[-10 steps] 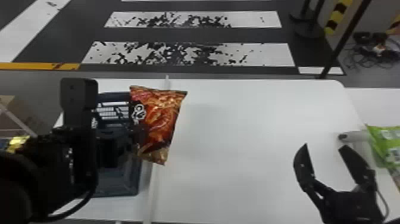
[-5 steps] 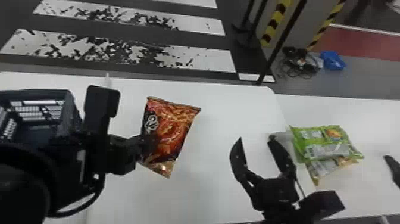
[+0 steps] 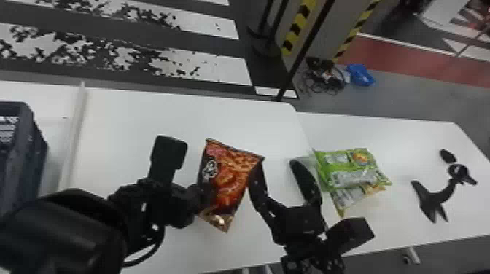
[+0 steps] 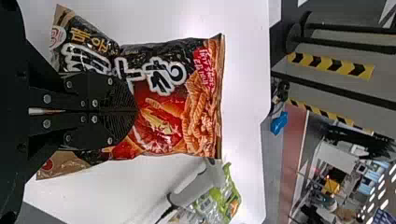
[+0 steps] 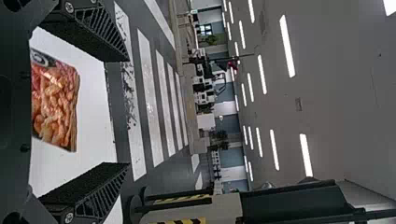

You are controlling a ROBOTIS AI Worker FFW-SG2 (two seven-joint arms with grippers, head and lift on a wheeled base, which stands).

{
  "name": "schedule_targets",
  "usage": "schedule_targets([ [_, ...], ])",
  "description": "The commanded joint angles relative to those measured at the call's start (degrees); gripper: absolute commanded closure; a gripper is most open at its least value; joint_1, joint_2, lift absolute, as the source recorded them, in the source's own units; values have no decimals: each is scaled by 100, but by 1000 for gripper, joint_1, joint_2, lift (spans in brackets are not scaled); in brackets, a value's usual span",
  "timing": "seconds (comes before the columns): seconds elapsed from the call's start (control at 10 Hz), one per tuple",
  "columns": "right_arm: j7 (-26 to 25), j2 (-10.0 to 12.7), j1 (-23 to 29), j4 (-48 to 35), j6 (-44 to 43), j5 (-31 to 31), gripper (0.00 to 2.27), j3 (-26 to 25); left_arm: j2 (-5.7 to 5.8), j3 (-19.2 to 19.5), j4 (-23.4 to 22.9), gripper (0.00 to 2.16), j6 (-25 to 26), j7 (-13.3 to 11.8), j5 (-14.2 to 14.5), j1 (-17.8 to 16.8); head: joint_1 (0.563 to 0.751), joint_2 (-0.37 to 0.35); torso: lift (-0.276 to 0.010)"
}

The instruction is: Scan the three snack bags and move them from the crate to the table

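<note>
In the head view my left gripper (image 3: 198, 195) holds the red snack bag (image 3: 231, 175) above the white table. The left wrist view has the left gripper (image 4: 136, 111) shut on the left side of that bag (image 4: 173, 107). Just right of the bag, my right gripper (image 3: 277, 165) stands open; one finger overlaps the bag's edge, contact unclear. In the right wrist view the bag (image 5: 56, 102) lies beyond the parted fingers of the right gripper (image 5: 128, 112). A green snack bag (image 3: 350, 171) rests partly over a yellowish one (image 3: 352, 198). Beside them is a pale handheld scanner (image 4: 198, 184).
The dark crate (image 3: 22, 153) is at the far left, past a raised white strip (image 3: 73, 134). A black stand-like object (image 3: 435, 196) sits on the right-hand table (image 3: 408, 138). A dark pole (image 3: 306, 47) rises behind the table.
The head view has swung rightward. My left gripper has carried the red bag right, away from the crate and up close to the right gripper, which remains open.
</note>
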Motion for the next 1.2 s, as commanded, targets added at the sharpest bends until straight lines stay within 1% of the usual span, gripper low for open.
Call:
schedule_targets([
  [0.0,0,-11,-1,-1,-12,-13,90,2,-158,-226,453,1794,-430,-154,24,-20,695,-350,-62],
  [0.1,9,-20,-1,-1,-29,-13,90,10,-173,-297,594,1791,-588,-172,129,-20,695,-350,-62],
  [0.2,9,-20,8,-1,-47,-22,90,19,-173,-305,629,1460,-640,-172,182,-20,695,-350,-62],
  [0.3,9,-20,34,-9,-82,-31,90,10,-173,-261,620,66,-658,-225,173,-20,695,-350,-62],
  [0.4,9,-20,51,-9,-117,-22,90,19,-158,-200,611,-2,-676,-216,173,-3,695,-350,-62],
  [0.6,9,-20,122,-62,-170,-31,90,19,-114,-42,515,33,-676,-216,156,41,695,-350,-62],
  [0.7,17,-20,183,-115,-188,-31,90,2,-79,134,286,33,-676,-216,112,182,695,-350,-62],
  [0.8,26,-20,227,-159,-188,-22,90,-16,0,433,-100,29,-676,-207,15,402,695,-350,-62],
  [0.9,26,-20,271,-168,-240,-22,90,-16,105,784,-505,33,-658,-207,15,613,695,-350,-62],
  [1.0,35,-20,306,-168,-258,-22,90,-16,237,1162,-900,33,-658,-190,15,894,695,-350,-62],
  [1.1,35,-20,342,-176,-258,13,90,-16,299,1628,-1243,33,-728,-207,33,1237,695,-350,-62],
])
